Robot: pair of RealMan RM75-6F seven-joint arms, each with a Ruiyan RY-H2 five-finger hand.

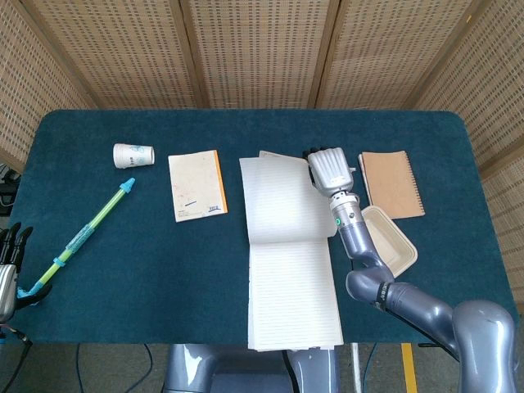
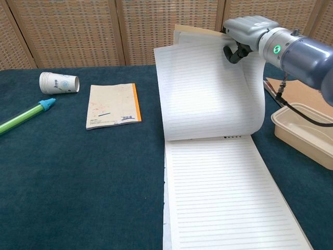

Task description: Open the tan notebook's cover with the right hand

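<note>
Dark teal felt table (image 1: pixel 147 262) w/ woven rattan screens (image 1: pixel 254 49) behind.

The right hand (image 2: pixel 244 32) has a pale silver-grey ridged shell with black fingers (image 2: pixel 230 52) beneath, joined to a glossy blue-grey rounded arm (image 1: pixel 385 288) bearing a small green light at the wrist and a thin black cable, while the left hand (image 1: pixel 10 264) shows dark fingertips.

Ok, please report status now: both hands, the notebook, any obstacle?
Right hand holds tan notebook cover and pages, lifted. Left hand open, idle at table edge. Tray beside the arm, no blockage.
</note>
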